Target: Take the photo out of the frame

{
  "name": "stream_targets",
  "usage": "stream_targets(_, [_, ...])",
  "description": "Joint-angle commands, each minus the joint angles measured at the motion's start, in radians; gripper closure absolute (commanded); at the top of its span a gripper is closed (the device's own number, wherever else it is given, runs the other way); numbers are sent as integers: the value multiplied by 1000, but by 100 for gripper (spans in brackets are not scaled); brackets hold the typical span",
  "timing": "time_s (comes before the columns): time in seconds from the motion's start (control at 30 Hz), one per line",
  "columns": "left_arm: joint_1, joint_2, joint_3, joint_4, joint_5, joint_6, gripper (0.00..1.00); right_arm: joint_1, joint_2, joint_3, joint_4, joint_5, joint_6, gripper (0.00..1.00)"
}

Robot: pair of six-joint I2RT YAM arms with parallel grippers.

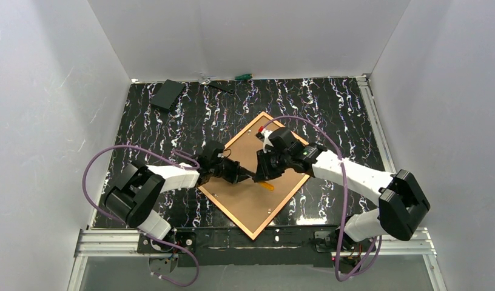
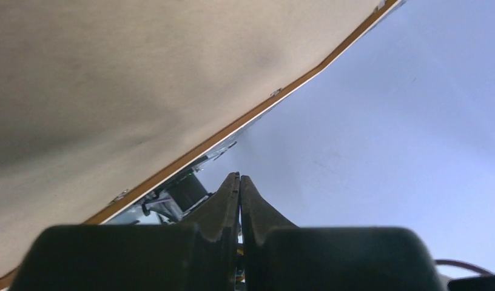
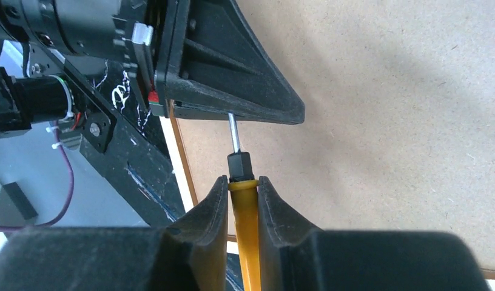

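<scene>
**Black marbled table [image 1: 330, 109], thin orange-brown wooden frame [image 1: 255, 236] face down**

Plain brown board back of photo [image 1: 251, 203] inside, turned up for access. Right gripper [image 3: 240, 188] clamped on yellow-handled screwdriver [image 3: 245, 230], likely for prying. Left gripper [image 2: 239, 179] pinched closed against its shaft.

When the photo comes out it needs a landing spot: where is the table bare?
Bare table at far right, between the frame and the right wall; a smaller strip between the black box and the frame. Crowded mid-table: left fingers and right fingers meet over the frame.

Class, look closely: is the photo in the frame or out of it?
In. The photo, brown back up, lies enclosed by the frame.
</scene>
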State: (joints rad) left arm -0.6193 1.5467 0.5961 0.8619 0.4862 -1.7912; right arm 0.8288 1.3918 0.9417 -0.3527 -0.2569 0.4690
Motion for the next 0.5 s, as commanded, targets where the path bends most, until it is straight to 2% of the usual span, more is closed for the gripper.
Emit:
stream_targets(0.0, [-6,-59,-27,-73,-30,-115,100,13,-22,58,-55,149,11,65])
stream_targets(0.07, [-7,-69,-31,-70,-36,-182,100,13,-46,11,-14,136,48,38])
stream_targets(0.13, [-6,-74,-32,-63,-29,-252,100,13,-95,-61,68,110,95,28])
stream_targets(0.23, [-7,-83,-24,-70,-6,-312,100,1,-177,-185,240,71,200,22])
stream_targets(0.27, [-5,-97,-22,-72,-9,-311,100,-23,-217,-258,355,44,252,21])
stream_targets(0.3, [-6,-105,-24,-69,-16,-306,100,-38,-231,-272,376,46,263,21])
stream_targets(0.47, [8,-127,1,-224,6,-181,100,-178,-249,-274,268,20,254,20])
